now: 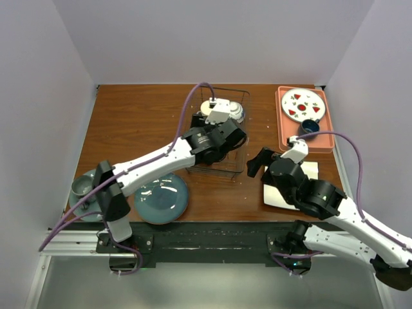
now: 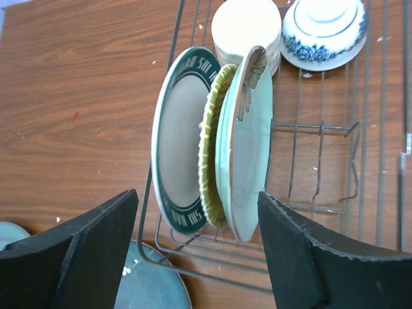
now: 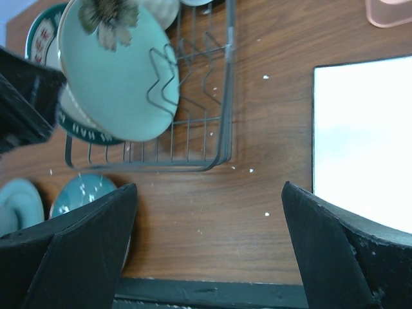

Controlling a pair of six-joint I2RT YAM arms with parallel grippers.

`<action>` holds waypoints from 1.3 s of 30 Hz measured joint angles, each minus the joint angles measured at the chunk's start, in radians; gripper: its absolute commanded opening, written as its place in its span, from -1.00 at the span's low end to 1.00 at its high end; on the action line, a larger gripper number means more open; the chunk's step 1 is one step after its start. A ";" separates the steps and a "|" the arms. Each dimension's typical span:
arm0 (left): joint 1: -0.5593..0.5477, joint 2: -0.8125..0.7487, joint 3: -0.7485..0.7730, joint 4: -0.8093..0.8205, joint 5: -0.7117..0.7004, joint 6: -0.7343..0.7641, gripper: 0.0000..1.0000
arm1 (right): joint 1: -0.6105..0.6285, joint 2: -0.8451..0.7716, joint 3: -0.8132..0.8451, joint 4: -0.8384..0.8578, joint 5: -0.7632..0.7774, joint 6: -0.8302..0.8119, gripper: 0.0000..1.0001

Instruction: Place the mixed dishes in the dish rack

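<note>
Left wrist view: my left gripper [image 2: 196, 199] hangs wide open over the pale green flower plate [image 2: 248, 154] and the white plate with dark patterned rim [image 2: 177, 141], which lean together on edge in the dish rack [image 2: 322, 127]. Risk: a finger clipping a rim could topple both. Top view hides them under the arm but shows the teal-blue plate [image 1: 161, 198] on the table. Right wrist view shows the right gripper [image 3: 209, 187], also wide open, beside the white square plate [image 3: 364, 141].
</note>
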State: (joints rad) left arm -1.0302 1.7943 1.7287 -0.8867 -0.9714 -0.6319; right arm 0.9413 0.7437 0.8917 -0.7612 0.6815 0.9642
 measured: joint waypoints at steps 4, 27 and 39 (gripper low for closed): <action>0.002 -0.144 -0.132 0.079 0.057 0.029 0.92 | 0.000 0.049 0.000 0.079 -0.097 -0.096 0.97; 0.350 -0.851 -0.796 0.318 0.534 0.067 1.00 | 0.085 0.442 -0.248 0.810 -0.696 -0.094 0.84; 0.550 -0.819 -0.862 0.347 0.775 0.068 1.00 | 0.202 0.877 -0.248 1.130 -0.640 0.023 0.48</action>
State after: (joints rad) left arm -0.4805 0.9756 0.8669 -0.5400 -0.1967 -0.5640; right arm 1.1435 1.6211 0.6441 0.3687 0.0410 0.9867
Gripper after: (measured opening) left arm 0.997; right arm 0.756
